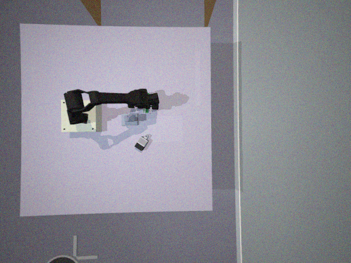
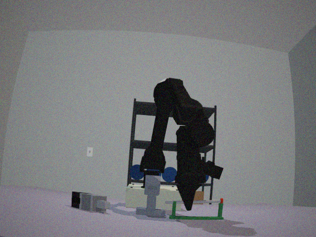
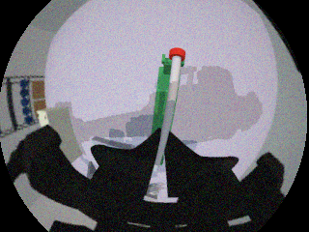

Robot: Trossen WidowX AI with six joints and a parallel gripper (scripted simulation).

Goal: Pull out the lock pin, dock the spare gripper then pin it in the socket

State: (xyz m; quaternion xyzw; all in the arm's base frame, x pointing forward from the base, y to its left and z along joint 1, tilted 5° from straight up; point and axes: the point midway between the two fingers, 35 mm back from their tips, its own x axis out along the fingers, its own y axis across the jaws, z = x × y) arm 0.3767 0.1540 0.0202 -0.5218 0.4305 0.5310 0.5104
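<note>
My gripper [image 2: 188, 209] [image 3: 162, 130] is shut on the lock pin, its fingers pointing down. The pale pin [image 2: 208, 201] [image 3: 170, 99] has a red head and lies nearly level at the post tops of a green cradle [image 2: 196, 217] [image 3: 159, 103], its head over the far-right post. Whether it rests in both posts I cannot tell. The pin is out of the grey-blue mount [image 1: 126, 120] [image 2: 151, 188], which stands left of the cradle in the exterior view. The spare gripper [image 1: 142, 142] [image 2: 88, 202], grey and black, lies on the table apart from the mount. The socket's inside is hidden.
The arm's pale base block [image 1: 66, 115] [image 2: 135, 196] stands behind the mount. The arm hangs over the cradle in the top view and hides most of it. A dark shelf [image 2: 131, 153] with blue round things stands in the background.
</note>
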